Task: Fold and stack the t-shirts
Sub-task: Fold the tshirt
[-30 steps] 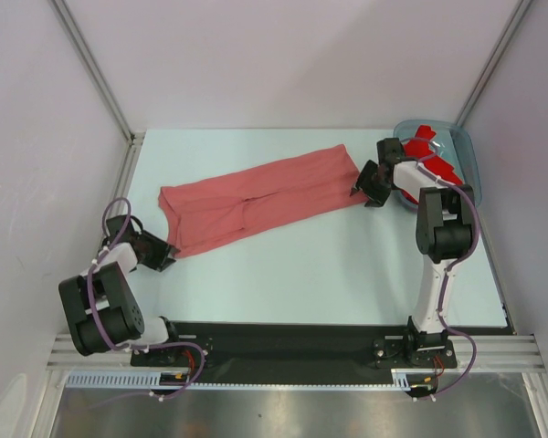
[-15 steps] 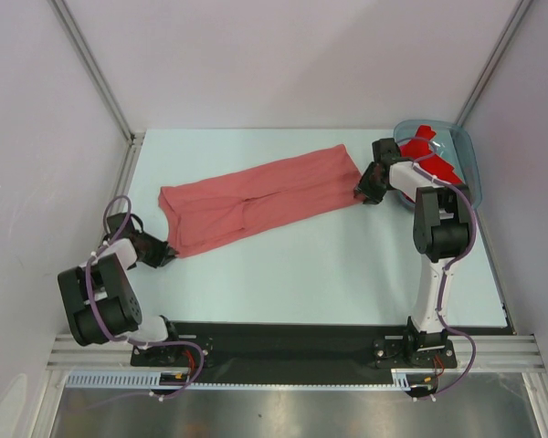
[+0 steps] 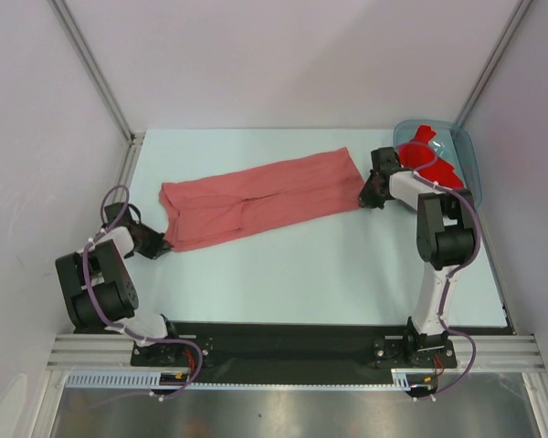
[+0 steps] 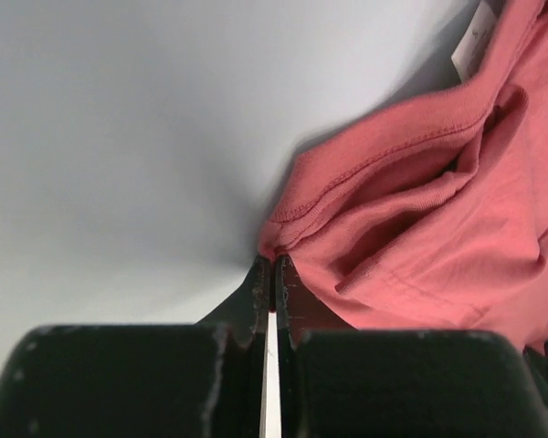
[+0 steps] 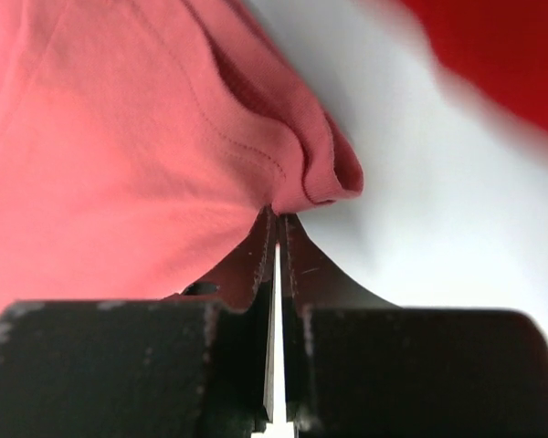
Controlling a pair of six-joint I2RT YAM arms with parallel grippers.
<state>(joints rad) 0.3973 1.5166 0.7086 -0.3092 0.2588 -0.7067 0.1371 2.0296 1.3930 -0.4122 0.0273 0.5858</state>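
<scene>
1. Only the top view shows the whole layout. The salmon-pink t-shirt [image 3: 260, 201] lies stretched in a long band across the table [image 3: 301, 274], from near left to far right; the blue-grey bin [image 3: 472, 164] at the far right corner holds red t-shirts [image 3: 429, 157]
2. Only the left wrist view shows a white label [image 4: 475, 46] at the shirt's edge, and the stitched hem bunched into folds right at the fingertips
3. Only the right wrist view shows the pinched corner rolled over beside the tips, with a blurred patch of the red t-shirts at upper right
4. The left gripper [image 3: 158, 245] sits at the shirt's near-left end, clenched on a hemmed corner; its fingers are pressed together with only a sliver of light between them
5. The right gripper [image 3: 367, 194] sits at the shirt's far-right end, just beside the bin, likewise clamped on a corner of the cloth
6. Count: one salmon-pink shirt spread out, one bin, two grippers; how many red shirts lie in the bin cannot be told
</scene>
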